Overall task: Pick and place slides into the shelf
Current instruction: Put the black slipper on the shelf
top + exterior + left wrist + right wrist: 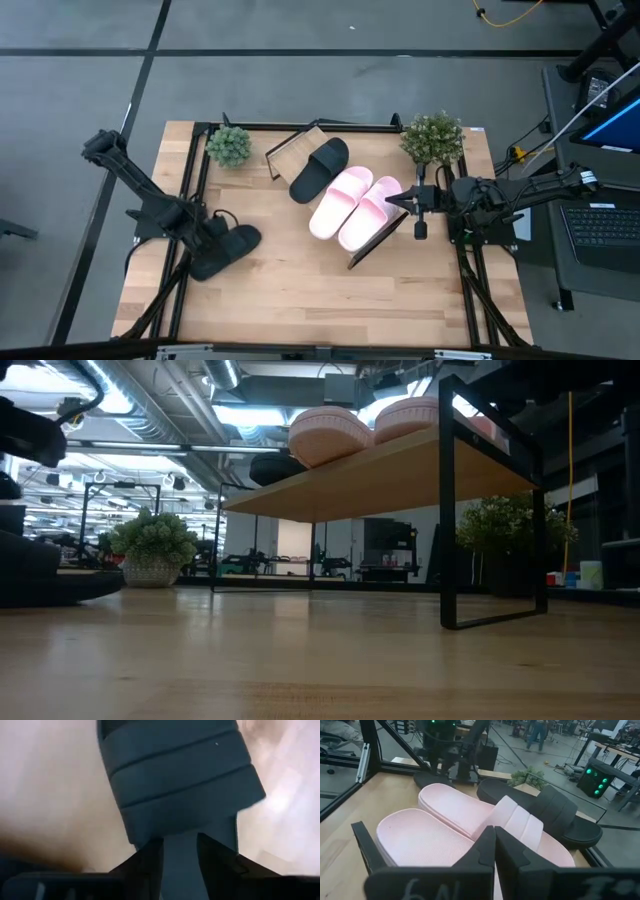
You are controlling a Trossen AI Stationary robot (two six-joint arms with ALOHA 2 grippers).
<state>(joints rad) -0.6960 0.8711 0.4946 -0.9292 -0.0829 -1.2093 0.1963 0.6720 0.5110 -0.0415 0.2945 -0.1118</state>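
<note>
The shelf (292, 150) stands slantwise across the middle of the table, and the low view shows its board (400, 472) on a black frame. One black slide (320, 168) and the pink pair (340, 200) (372, 210) lie on it side by side. The other black slide (232, 248) is near the table's left edge, at my left gripper (212, 240), which is shut on it. My right gripper (396, 201) is shut at the right-hand pink slide's edge; in its wrist view the tips (494, 845) stand over that slide's strap (517, 822). My left gripper (180, 865) pinches the black slide between its two fingers (145, 867), on a narrow part (181, 855) just beside the ribbed strap (180, 780). Whether the slide is off the table cannot be told. My right gripper: whether its shut tips touch the pink slide cannot be told.
Two potted plants stand at the table's far edge, one left (229, 145) and one right (432, 137) of the shelf. The shelf's far-left end (285, 152) beside the black slide is bare board. Bare tabletop lies along the near edge (320, 300).
</note>
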